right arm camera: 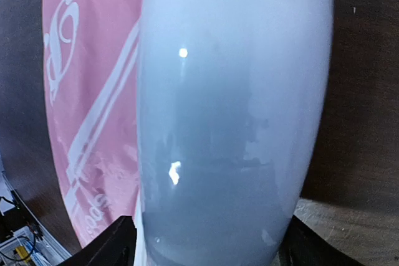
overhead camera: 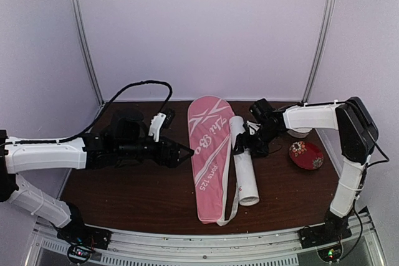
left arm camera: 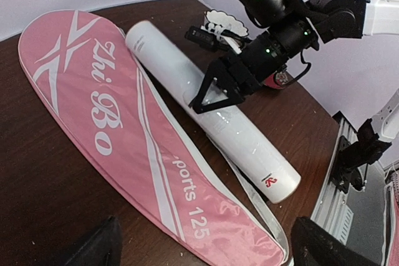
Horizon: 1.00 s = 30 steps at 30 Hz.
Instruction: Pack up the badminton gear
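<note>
Lying flat on the tabletop (overhead camera: 124,191), the long white tube (overhead camera: 247,177) passes straight between the jaws of the right tool (left arm camera: 217,99), which straddles it from above, nearer its far end than its near one. Those jaws stand apart on either flank of the tube; whether their pads press on it I cannot tell. Just to this tool's left, alongside the tube, lies the pink racquet-shaped cover (overhead camera: 209,154), its white strap (overhead camera: 233,207) trailing by the tube's near end. The step in hand looks to be handling the tube. Its glossy round wall will likely slip or roll, so the pads should meet it squarely across its widest part. Any lift would balance better from nearer the middle, clear of the strap. The left tool (overhead camera: 184,152), spread wide and empty, hovers just left of the cover.
</note>
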Each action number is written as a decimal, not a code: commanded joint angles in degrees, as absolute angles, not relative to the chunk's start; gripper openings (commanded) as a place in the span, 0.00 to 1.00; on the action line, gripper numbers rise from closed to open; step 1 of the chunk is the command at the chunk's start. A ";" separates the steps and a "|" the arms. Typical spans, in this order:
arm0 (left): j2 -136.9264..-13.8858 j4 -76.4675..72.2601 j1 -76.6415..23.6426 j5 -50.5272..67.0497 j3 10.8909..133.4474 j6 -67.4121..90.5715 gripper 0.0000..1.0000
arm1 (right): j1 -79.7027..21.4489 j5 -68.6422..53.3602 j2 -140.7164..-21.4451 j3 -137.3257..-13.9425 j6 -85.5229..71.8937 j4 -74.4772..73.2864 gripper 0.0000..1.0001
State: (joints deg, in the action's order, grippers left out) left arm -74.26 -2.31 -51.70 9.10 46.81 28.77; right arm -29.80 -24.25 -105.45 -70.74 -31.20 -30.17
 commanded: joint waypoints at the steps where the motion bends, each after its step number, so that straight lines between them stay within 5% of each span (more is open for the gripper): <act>1: -74.24 -2.86 -50.24 8.48 46.15 27.11 0.98 | -29.13 -21.87 -108.19 -73.80 -27.20 -35.51 0.84; 10: -75.06 -3.27 -48.25 10.24 46.11 27.85 0.98 | -29.00 -18.63 -106.88 -73.72 -26.66 -36.78 1.00; 22: -75.98 0.90 -46.80 10.02 48.86 28.19 0.98 | -27.38 -15.02 -98.52 -69.69 -26.66 -35.08 1.00; 30: -72.55 8.27 -35.64 14.50 50.40 29.14 0.98 | -27.33 -8.27 -82.63 -69.60 -24.26 -32.68 1.00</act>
